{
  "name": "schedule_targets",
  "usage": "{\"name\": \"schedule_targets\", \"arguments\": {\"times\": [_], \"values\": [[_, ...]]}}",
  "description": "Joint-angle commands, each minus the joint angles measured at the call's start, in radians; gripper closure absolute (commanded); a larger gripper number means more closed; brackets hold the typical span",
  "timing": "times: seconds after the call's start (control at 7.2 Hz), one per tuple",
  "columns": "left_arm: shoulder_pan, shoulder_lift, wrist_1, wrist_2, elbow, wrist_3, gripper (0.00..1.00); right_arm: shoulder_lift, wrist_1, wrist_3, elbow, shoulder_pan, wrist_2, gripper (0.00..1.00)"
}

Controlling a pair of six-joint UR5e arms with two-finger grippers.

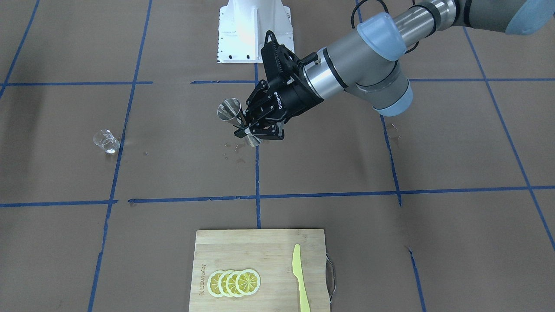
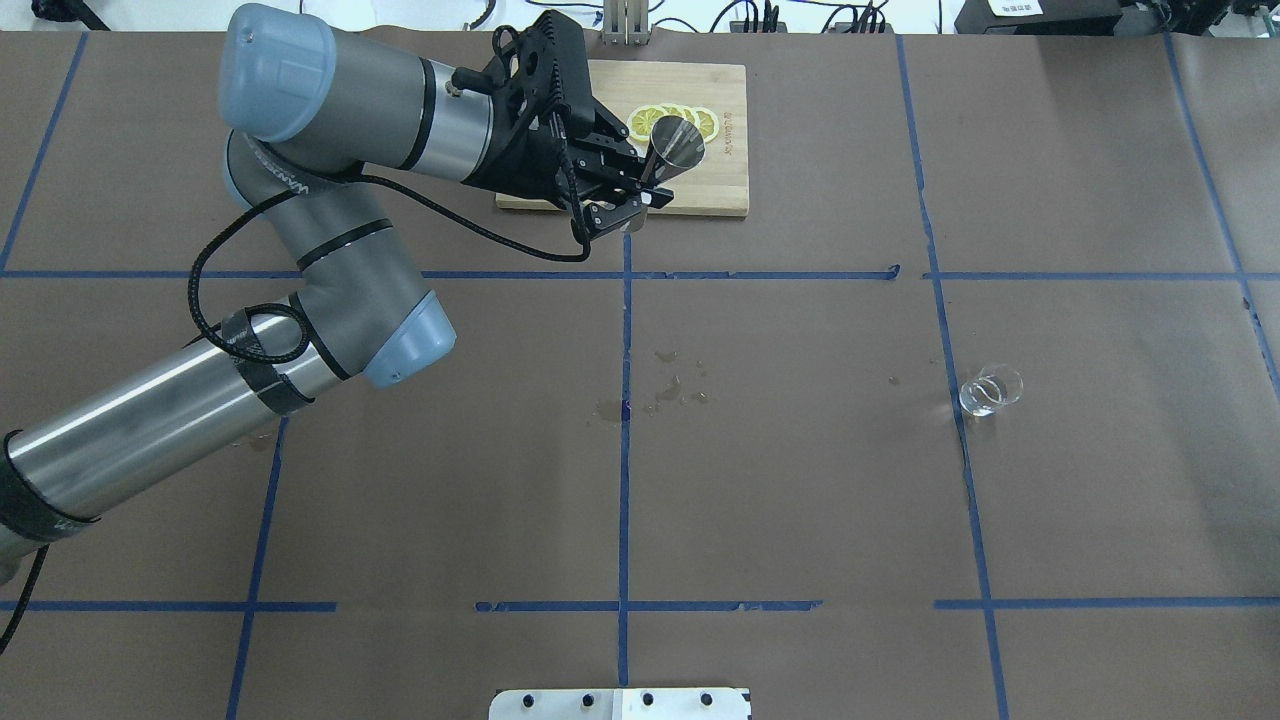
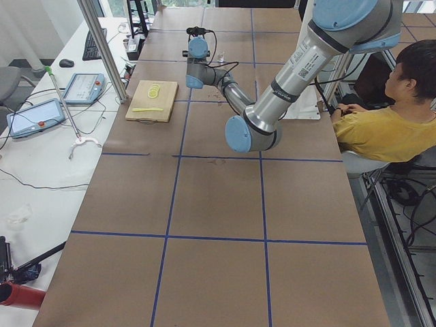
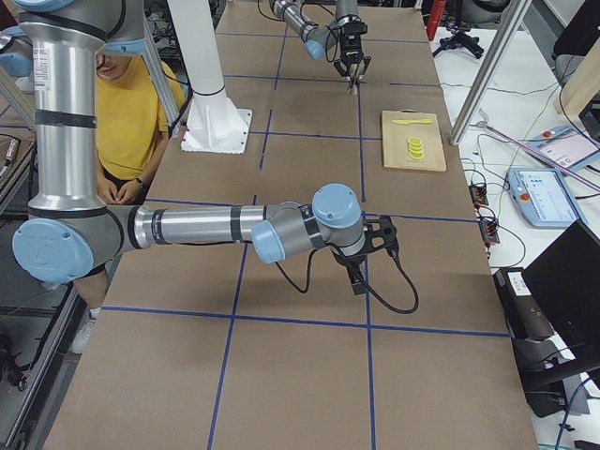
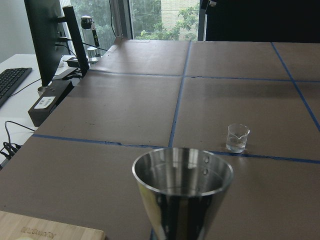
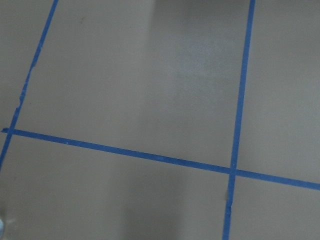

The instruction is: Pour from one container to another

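Note:
My left gripper [image 1: 250, 130] is shut on the narrow waist of the shiny steel jigger [image 1: 230, 110], held tilted above the middle of the table. In the overhead view the jigger [image 2: 676, 145] hangs in front of the board's lemon slices, with the left gripper [image 2: 637, 198] just to the left of it. Its open upper cone [image 5: 182, 187] fills the bottom of the left wrist view. The clear glass cup [image 2: 990, 390] stands alone on the table well toward my right side, beside a blue tape line [image 1: 106, 141] [image 5: 237, 137]. My right gripper [image 4: 362, 265] hovers low over bare table; I cannot tell whether it is open or closed.
A wooden cutting board [image 1: 277, 242] with lemon slices [image 1: 234, 282] and a yellow knife [image 1: 300, 277] lies at the far edge. Wet spots [image 2: 668, 385] mark the table centre. The white robot base [image 1: 253, 30] and a seated operator [image 3: 388, 129] are on the near side.

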Motion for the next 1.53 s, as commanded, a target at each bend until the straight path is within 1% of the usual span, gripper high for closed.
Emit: {"name": "schedule_targets", "arguments": {"times": [0.0,0.14,0.28,0.42,0.56,0.83,0.97,1.11,1.39], "values": [[-0.018,0.004,0.002,-0.005,0.002,0.037,1.0,-0.014,-0.003,0.318,0.175,-0.162,-0.017,0.0],[-0.018,0.005,-0.001,-0.011,0.002,0.043,1.0,-0.022,-0.014,0.4,0.247,-0.223,-0.039,0.0],[-0.02,0.017,-0.006,-0.014,0.001,0.043,1.0,-0.028,-0.1,0.455,0.347,-0.294,-0.106,0.0],[-0.021,0.019,-0.009,-0.014,0.001,0.043,1.0,-0.03,-0.192,0.553,0.449,-0.369,-0.166,0.01],[-0.023,0.019,-0.011,-0.013,0.001,0.04,1.0,-0.031,-0.195,0.706,0.493,-0.481,-0.265,0.01],[-0.026,0.03,-0.009,-0.007,0.002,0.036,1.0,-0.031,-0.164,0.941,0.533,-0.722,-0.55,0.0],[-0.026,0.034,-0.009,-0.005,0.001,0.034,1.0,-0.051,-0.113,1.021,0.532,-0.809,-0.679,0.0],[-0.027,0.036,-0.009,-0.004,0.001,0.034,1.0,-0.069,-0.077,1.096,0.532,-0.903,-0.837,0.0],[-0.029,0.046,-0.011,-0.002,0.001,0.034,1.0,-0.102,-0.074,1.199,0.524,-1.105,-1.172,0.0]]}}
